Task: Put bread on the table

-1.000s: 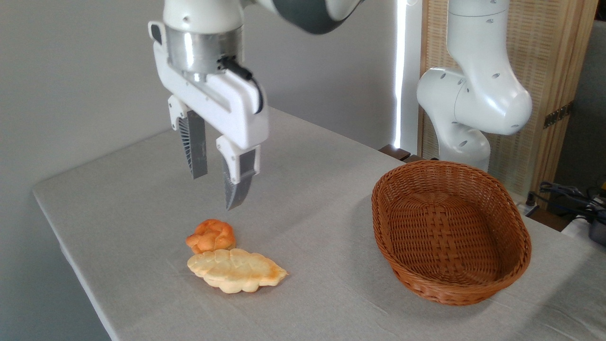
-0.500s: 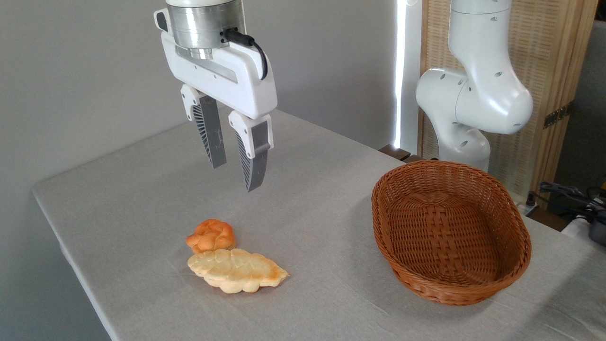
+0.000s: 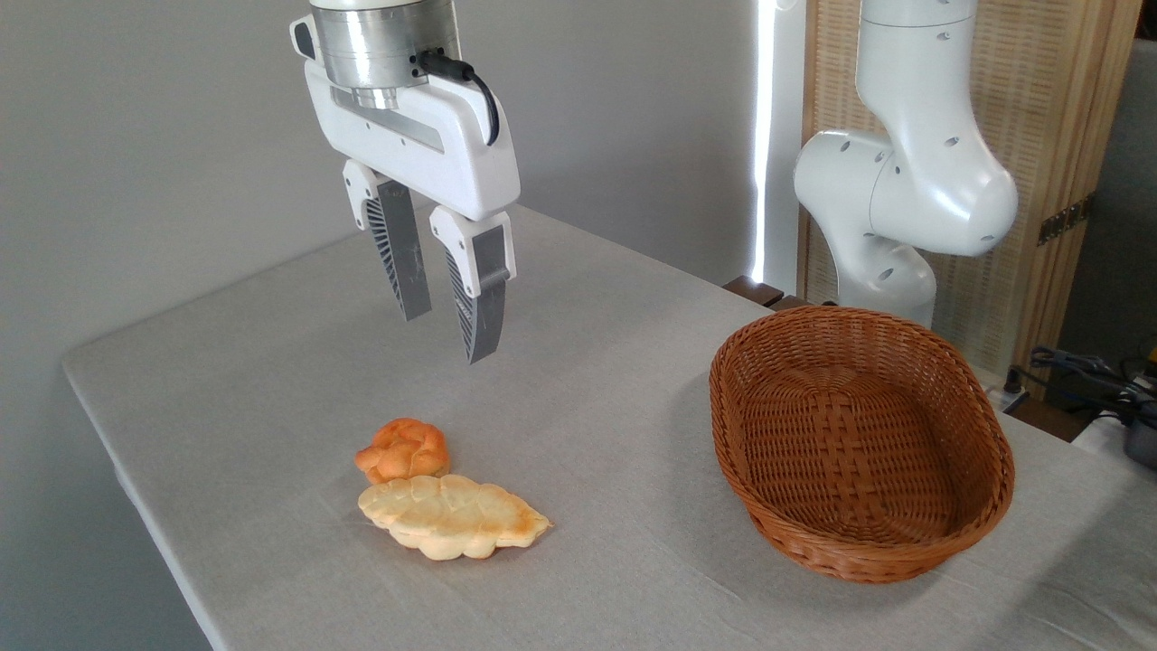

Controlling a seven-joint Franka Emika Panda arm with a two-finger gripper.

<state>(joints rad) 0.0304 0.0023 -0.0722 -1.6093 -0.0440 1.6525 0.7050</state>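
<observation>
Above worktop: my jaws (image 3: 445, 336) hang in the air, pointing down, well clear of everything
Jaws: wide gap between the two grey fingers (image 3: 398, 262), nothing held
Bread (image 3: 452, 516): lying flat on the grey worktop (image 3: 226, 362) near its front-left edge — below my jaws, apart from them
Bun (image 3: 403, 449): small, orange, knotted — just behind the bread, touching or nearly so
Basket (image 3: 949, 533): brown wicker oval, right side of worktop, well apart from the bread
Arm base (image 3: 904, 194): behind the basket
</observation>
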